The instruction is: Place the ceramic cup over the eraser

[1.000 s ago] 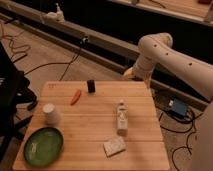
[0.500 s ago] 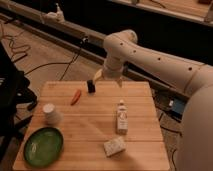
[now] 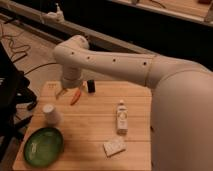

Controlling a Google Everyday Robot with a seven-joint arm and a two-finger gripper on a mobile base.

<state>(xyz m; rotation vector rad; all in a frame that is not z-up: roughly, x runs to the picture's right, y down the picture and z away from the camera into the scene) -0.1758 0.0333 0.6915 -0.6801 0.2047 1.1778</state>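
The ceramic cup (image 3: pixel 50 114) is a small plain white cup standing upside down near the left edge of the wooden table (image 3: pixel 90 135). The eraser (image 3: pixel 91 86) is a small dark upright block near the table's far edge. My white arm reaches in from the right and bends down over the far left of the table. My gripper (image 3: pixel 61 93) hangs well above the table top, left of the eraser and beyond the cup, touching neither.
An orange carrot-like object (image 3: pixel 76 97) lies between gripper and eraser. A green plate (image 3: pixel 43 146) sits at the front left. A white labelled bottle (image 3: pixel 121 117) stands mid-right and a pale flat sponge block (image 3: pixel 114 146) lies in front of it. Cables lie on the floor at left.
My arm has swung leftward across the back of the table and come closer to the camera. The gripper went from right of the table to above its far left corner.
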